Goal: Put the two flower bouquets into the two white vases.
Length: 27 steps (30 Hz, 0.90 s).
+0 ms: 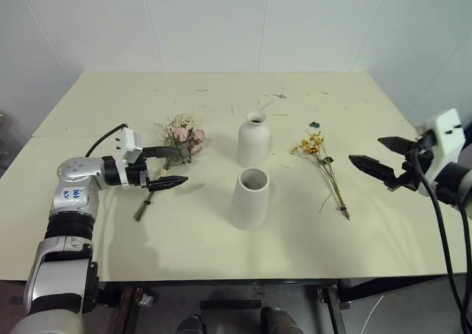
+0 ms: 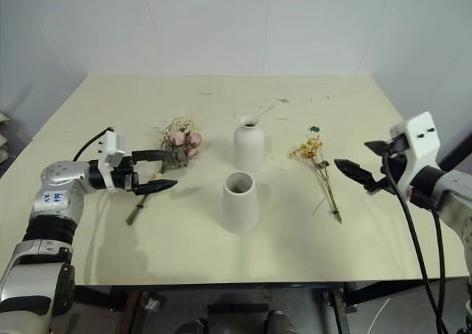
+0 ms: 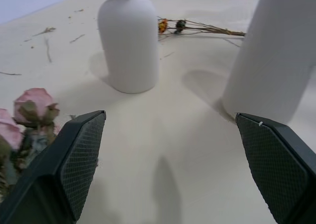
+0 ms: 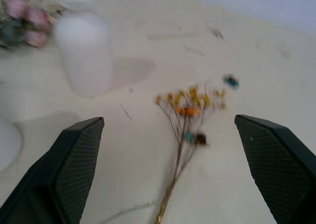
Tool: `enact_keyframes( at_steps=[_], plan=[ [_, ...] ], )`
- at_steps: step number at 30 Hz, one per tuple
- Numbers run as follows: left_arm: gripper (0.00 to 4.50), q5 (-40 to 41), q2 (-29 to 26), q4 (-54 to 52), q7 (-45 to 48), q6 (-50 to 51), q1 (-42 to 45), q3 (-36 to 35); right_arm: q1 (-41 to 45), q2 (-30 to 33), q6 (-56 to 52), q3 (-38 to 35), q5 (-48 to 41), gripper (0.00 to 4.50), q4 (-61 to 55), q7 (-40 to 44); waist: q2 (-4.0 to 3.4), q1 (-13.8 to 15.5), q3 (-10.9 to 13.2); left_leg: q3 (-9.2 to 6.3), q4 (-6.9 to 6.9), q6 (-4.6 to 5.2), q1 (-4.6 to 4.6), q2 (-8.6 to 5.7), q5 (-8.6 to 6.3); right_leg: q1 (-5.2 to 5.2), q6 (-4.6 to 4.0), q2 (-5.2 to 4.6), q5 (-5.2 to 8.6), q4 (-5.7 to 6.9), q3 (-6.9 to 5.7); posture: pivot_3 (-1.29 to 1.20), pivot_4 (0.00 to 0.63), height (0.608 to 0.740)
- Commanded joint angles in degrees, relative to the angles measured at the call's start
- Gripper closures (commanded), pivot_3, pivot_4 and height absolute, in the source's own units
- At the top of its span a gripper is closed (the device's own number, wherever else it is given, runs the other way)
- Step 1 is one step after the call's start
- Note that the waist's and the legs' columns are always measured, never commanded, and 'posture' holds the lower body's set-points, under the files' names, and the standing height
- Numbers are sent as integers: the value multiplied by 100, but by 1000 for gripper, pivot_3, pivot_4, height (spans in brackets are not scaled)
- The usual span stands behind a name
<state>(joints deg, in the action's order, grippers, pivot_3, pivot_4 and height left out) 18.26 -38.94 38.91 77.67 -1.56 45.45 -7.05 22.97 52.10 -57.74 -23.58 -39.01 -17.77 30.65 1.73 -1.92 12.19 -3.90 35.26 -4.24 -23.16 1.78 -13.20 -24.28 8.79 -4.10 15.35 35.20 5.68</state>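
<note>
Lying flat on the table point(image 1: 110, 223), both bouquets are seen from the head views: the rose bunch point(image 1: 179, 138) on the left, the yellow sprig point(image 1: 323, 164) on the right, with the bottle vase point(image 1: 253, 140) and the cone vase point(image 1: 250, 198) standing upright between them, empty. The left gripper point(image 1: 171, 167) is held wide open and empty just above the rose bunch's stems. The right gripper point(image 1: 377, 157) is likewise spread wide with nothing in it, near the sprig but apart from it.

From the left wrist view, pink rose heads point(image 3: 29, 112) are seen beside one finger point(image 3: 74, 164), and both vases stand beyond the open jaws. The heads look dry and brittle, so they are judged easily crushed; the bunch is best taken by its bundled stems below the leaves, which should be light and fairly stiff.

From the right wrist view, the sprig's flowers point(image 4: 190, 103) lie between the open fingers point(image 4: 74, 169), its thin stems running back toward the camera. These stems are judged very light, springy and liable to splay or slip through the pads, so a hold low on the gathered stems, where they lie closest together, would be safest. The vases are judged heavier but prone to tipping if knocked at the mouth.
</note>
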Motion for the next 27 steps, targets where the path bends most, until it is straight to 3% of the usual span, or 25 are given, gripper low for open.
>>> enact_keyframes(
  at_steps=[1, 3, 16, 27],
  plan=[
    [0, 184, -206, -283, -10, -54, -139, -286, 272, -126, -667, 279, -9, 14, 38, -445, 0, -9, 0, 0, 0, 0, 1, 0, 0, 0, -1, 0, 1, 2, 0, 0, 150, 740],
    [0, 285, -225, -614, -25, 164, -334, -329, 417, -166, -994, 515, 111, 14, 107, -665, -1, -3, 0, 0, 0, 1, 4, 1, 0, -2, -6, 0, 3, 11, 0, 0, 150, 740],
    [0, 400, -276, -1252, -365, 412, -541, -457, 1480, -460, -571, 2269, 1448, 14, 1880, -641, -1, -38, 0, 1, 0, 4, -3, 0, 0, -5, -4, 0, 2, 2, 0, 0, 150, 740],
    [0, 389, -283, -1217, -448, 399, -526, -508, 1849, -920, -335, 2541, 1884, 14, 2479, -394, -1, -87, 0, 1, -1, 4, -5, 0, 0, -9, -4, 0, 2, 5, 0, 0, 150, 740]
  ],
)
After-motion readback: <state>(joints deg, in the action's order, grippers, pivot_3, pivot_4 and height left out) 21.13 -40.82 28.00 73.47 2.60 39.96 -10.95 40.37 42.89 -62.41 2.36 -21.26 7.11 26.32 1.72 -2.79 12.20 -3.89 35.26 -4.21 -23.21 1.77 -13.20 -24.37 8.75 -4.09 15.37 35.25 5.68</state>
